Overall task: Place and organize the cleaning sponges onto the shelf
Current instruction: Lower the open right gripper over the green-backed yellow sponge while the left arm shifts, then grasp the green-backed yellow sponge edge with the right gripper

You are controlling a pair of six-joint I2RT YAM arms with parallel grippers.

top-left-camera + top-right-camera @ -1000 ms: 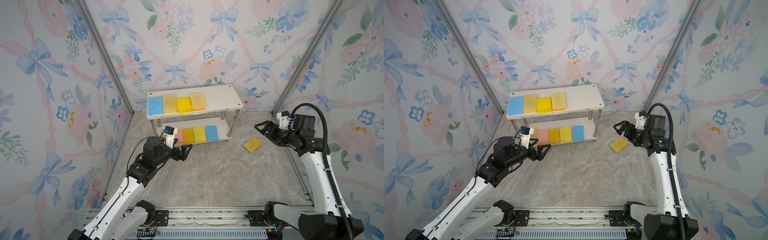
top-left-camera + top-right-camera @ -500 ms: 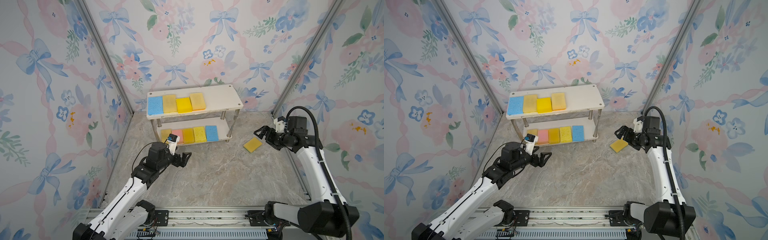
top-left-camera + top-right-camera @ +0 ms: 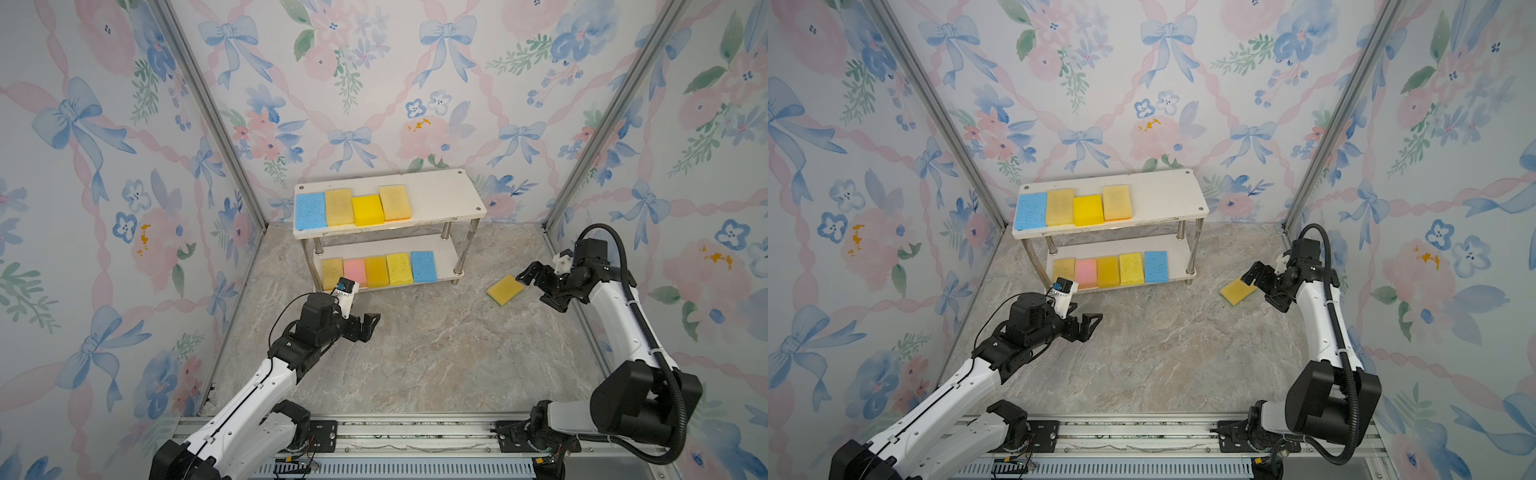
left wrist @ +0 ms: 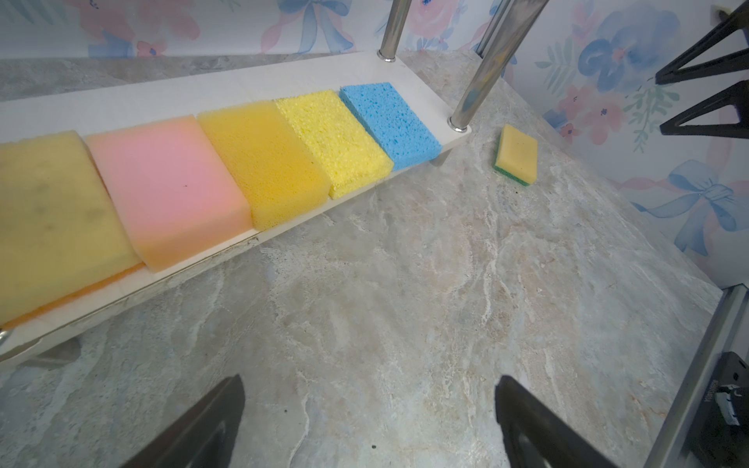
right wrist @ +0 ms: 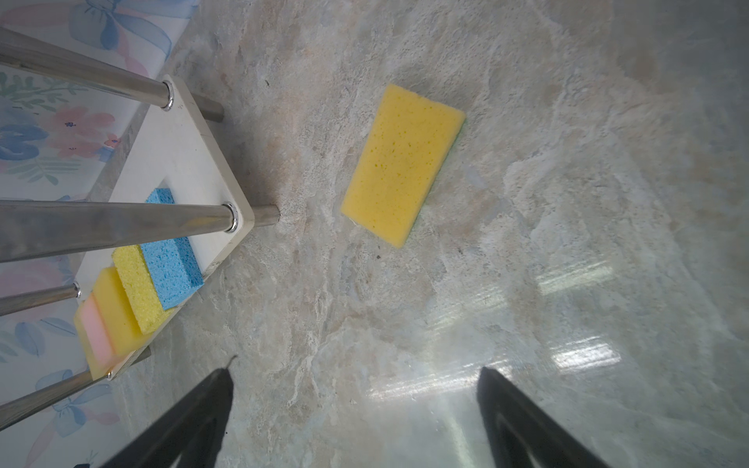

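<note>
The shelf [image 3: 440, 197] stands at the back of the marbled desk [image 3: 419, 357], close to the flowered wall [image 3: 374, 83]. Four sponges lie flat in a row on its upper board, crowded toward the left end: the upper blue sponge [image 3: 311, 210], a pale yellow sponge [image 3: 339, 207], a bright yellow sponge [image 3: 368, 210] and a tan-yellow sponge [image 3: 395, 202], each touching or just beside the next. The right part of that board is bare. The lower board carries five more, side by side: a dull yellow sponge [image 3: 332, 273], the pink sponge [image 3: 354, 272], an amber sponge [image 3: 376, 271], a lemon sponge [image 3: 399, 269] and the lower blue sponge [image 3: 424, 266]. One loose sponge [image 3: 505, 289], yellow on top with a green underside, lies flat on the desk to the right of the shelf, clear of its legs. The right hand [image 3: 531, 287] hovers just beside this loose sponge with its jaws spread wide and nothing between them. The left hand [image 3: 370, 328] hangs over the desk in front of the shelf's lower left corner, likewise fully spread and holding nothing.
</note>
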